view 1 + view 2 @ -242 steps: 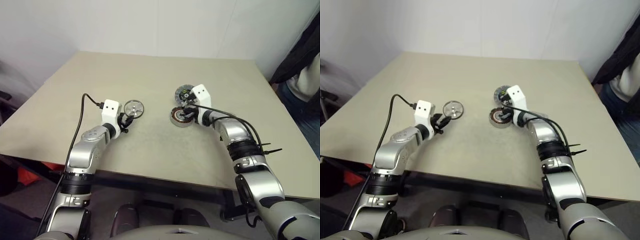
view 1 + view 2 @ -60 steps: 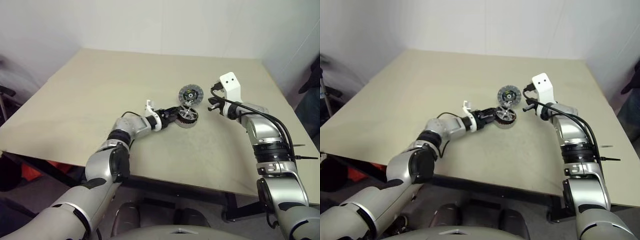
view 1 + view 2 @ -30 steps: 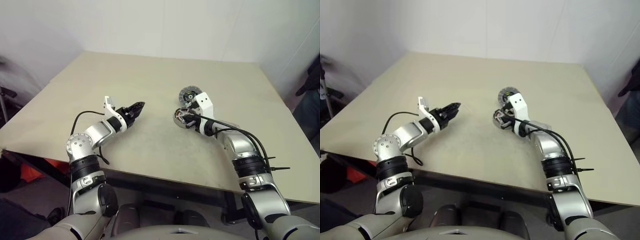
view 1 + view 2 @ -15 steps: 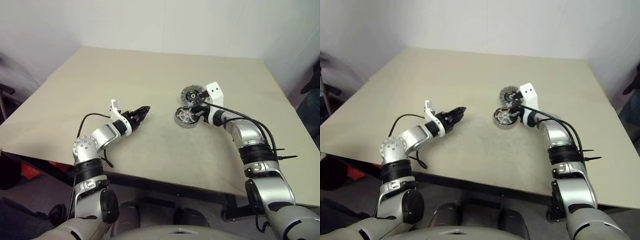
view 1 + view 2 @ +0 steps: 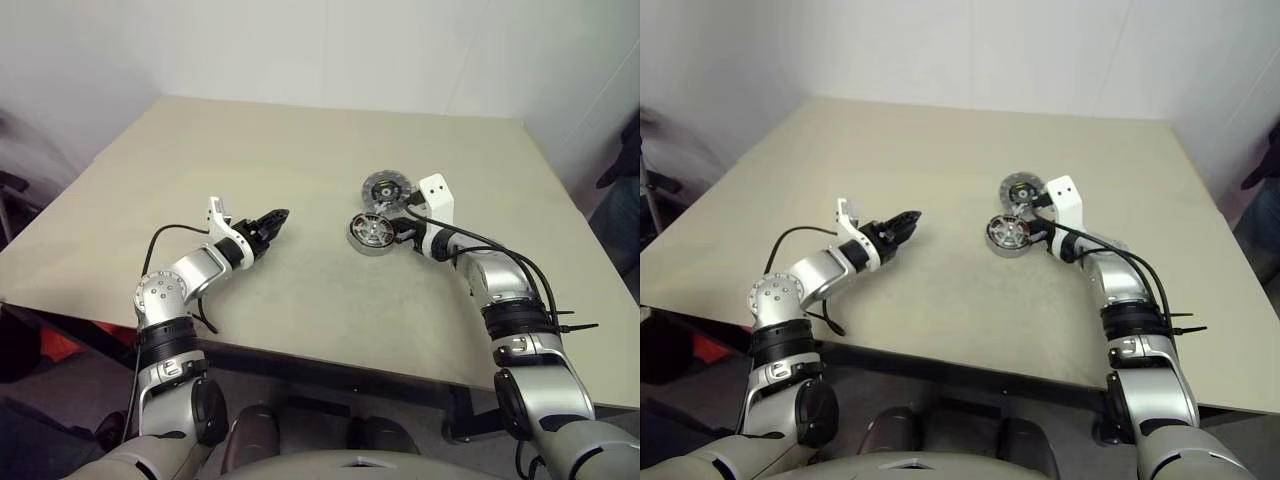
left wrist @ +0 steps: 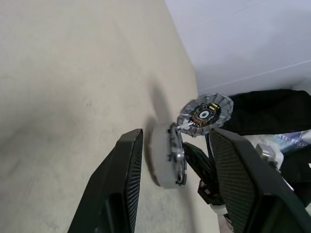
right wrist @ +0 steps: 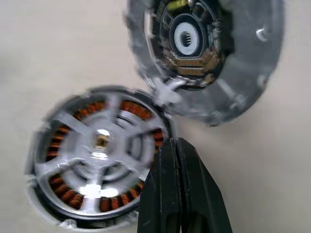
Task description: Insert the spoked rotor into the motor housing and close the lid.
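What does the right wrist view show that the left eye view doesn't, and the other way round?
Only the right wrist view shows the copper windings between the spokes of the spoked rotor, which sits inside the motor housing, and the shut black fingers just beside the housing's edge.

Only the left eye view shows the left gripper open and empty, far across the table, and the right gripper by the parts.

Both show the lid upright against the housing, not yet on it.
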